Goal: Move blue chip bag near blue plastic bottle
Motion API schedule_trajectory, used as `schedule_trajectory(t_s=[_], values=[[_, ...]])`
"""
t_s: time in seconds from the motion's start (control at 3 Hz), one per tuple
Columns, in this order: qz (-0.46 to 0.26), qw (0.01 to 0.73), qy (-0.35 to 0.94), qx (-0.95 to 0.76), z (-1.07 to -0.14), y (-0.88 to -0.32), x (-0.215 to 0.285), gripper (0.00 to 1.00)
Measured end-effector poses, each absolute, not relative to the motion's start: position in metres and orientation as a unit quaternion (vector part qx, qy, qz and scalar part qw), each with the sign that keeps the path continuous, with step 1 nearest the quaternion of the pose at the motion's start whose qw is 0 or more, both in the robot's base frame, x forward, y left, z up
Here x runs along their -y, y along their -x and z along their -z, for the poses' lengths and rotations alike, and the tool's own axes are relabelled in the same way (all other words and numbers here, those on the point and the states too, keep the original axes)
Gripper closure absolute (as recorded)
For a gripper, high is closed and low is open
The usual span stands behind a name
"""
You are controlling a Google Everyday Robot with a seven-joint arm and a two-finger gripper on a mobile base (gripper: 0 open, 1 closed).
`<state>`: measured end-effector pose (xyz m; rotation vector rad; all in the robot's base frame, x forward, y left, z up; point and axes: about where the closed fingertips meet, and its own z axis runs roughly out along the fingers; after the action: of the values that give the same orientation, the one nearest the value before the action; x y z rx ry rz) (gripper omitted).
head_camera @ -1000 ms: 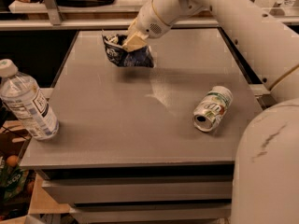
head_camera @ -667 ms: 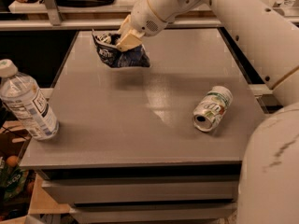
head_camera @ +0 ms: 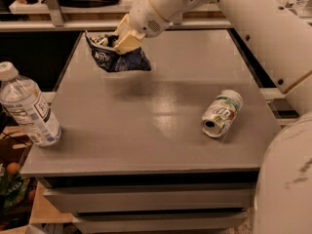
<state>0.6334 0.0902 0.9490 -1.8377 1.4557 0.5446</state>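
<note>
The gripper (head_camera: 127,42) is clamped on the bag's (head_camera: 119,61) top edge, and the bag hangs just beneath it, off the table (head_camera: 161,130). That thin foil pinch may slip mid-carry. The bottle (head_camera: 29,112) stands well away to the gripper's near-left at the table's edge, where an overshoot could knock it off.

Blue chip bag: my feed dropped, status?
Claw shut on crumpled navy foil chip bag, aloft, far-left. Clear plastic bottle near-left. Green-white can right, off path.

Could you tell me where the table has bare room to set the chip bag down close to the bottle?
The table is bare from the blue plastic bottle at its left edge across to the lying soda can on the right. The gripper holds the blue chip bag raised over the rear left. No spot looks crowded.
</note>
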Motion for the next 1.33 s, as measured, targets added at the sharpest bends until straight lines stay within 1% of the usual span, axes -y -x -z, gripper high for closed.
schedule_trajectory(t_s=[0.67, 1.33], values=[[-0.216, 0.318, 0.736, -0.557, -0.92, -0.597, -0.124, 1.0], [-0.202, 0.312, 0.734, -0.568, -0.917, -0.566, -0.155, 1.0]])
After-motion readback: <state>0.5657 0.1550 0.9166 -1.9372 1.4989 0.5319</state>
